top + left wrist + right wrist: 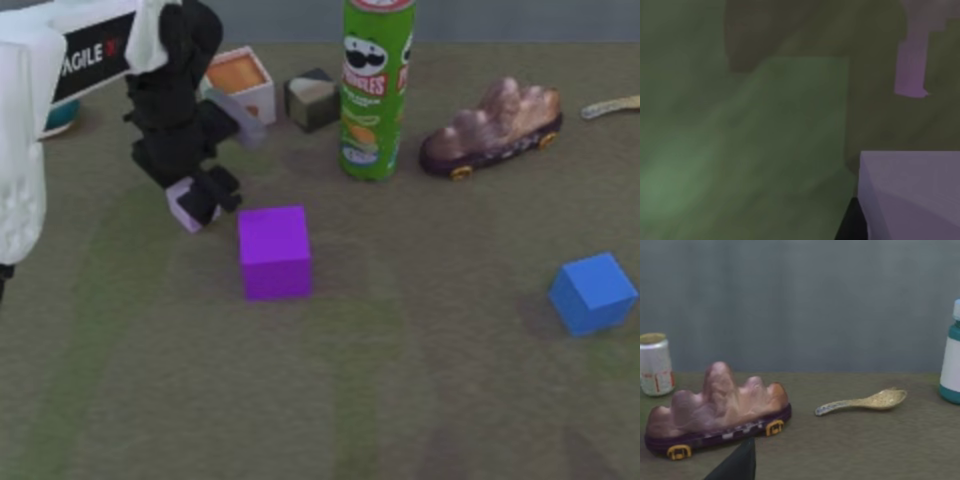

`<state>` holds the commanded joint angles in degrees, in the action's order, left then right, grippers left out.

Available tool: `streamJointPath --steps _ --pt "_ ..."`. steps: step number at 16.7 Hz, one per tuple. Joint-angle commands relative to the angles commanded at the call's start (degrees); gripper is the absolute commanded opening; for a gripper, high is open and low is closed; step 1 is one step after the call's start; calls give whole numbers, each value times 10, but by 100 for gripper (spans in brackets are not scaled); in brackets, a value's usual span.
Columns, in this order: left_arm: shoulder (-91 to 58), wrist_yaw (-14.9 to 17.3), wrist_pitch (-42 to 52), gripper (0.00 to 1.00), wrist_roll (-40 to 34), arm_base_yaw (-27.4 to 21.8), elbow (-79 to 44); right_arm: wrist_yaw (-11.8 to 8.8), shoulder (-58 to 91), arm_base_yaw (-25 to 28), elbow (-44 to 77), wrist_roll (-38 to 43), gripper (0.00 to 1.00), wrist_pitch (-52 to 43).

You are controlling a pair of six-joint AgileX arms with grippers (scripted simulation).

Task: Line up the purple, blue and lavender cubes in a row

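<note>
The lavender cube [182, 203] sits left of centre with my left gripper [197, 198] shut on it, black fingers on either side. In the left wrist view the lavender cube [912, 195] fills the near corner, and a dark fingertip [852, 227] presses its side. The purple cube [274, 251] rests on the table just to the right of that gripper, a small gap between them. The blue cube [592, 292] lies far to the right near the table's edge. My right arm is out of the top view; its gripper [742, 462] hangs parked near a toy car [715, 412].
A green chips can [377, 88] stands at the back centre, with a white-and-orange cube [240, 82] and a dark grey-beige cube [311, 98] to its left. A purple toy car [492, 130] and a gold spoon [612, 106] lie at the back right.
</note>
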<state>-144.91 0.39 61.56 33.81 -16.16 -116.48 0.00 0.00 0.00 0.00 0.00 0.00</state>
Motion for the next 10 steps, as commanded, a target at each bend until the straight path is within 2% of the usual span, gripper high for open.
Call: streamJointPath --steps 1,2,9,10 --pt "0 0 0 2 0 0 0 0 0 0 0 0 100 0" --pt "0 0 0 0 0 0 0 0 0 0 0 0 100 0" --pt "0 0 0 0 0 0 0 0 0 0 0 0 100 0" --pt "19 9 8 0 -5 -2 -2 0 0 0 0 0 100 0"
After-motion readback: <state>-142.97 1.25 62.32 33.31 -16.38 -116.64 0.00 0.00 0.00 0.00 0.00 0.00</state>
